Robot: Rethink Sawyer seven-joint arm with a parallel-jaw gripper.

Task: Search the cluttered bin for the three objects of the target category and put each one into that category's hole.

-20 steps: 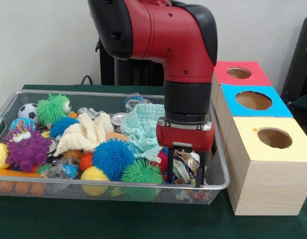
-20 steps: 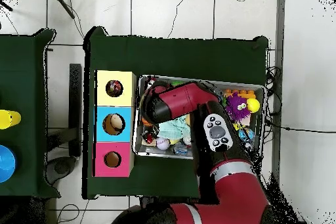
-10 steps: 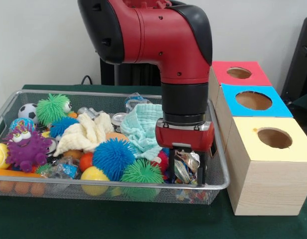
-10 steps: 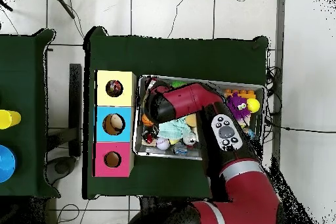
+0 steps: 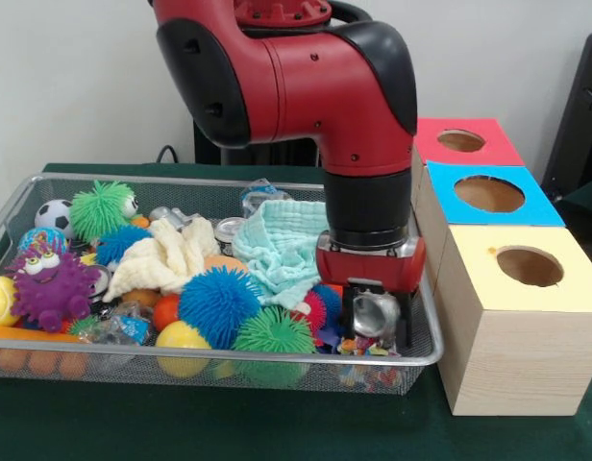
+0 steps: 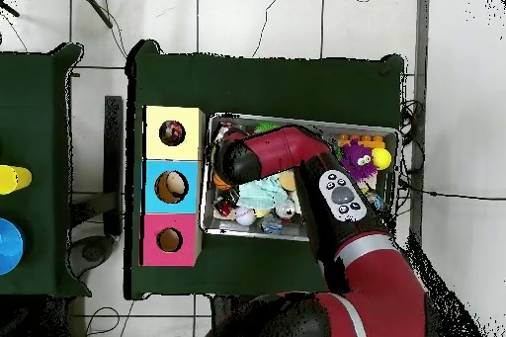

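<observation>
Bin (image 5: 27, 197): I see a wire basket crowded with spiky balls (image 5: 219, 305), cloths (image 5: 277, 245) and toys.
Gripper (image 5: 377, 331): I read it open around a silver can (image 5: 373, 314), at the bin's right end, just above the clutter.
Boxes: yellow box (image 5: 527, 317) just beside the bin; blue (image 5: 488, 197) and red (image 5: 464, 141) behind it.

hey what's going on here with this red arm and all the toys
A red robot arm is sorting items from a cluttered wire bin into three wooden boxes with holes. Its gripper is down at the bin's corner nearest the yellow-topped box and open around a shiny silver can. Spiky balls, cloths and other toys lie in the bin.
</observation>
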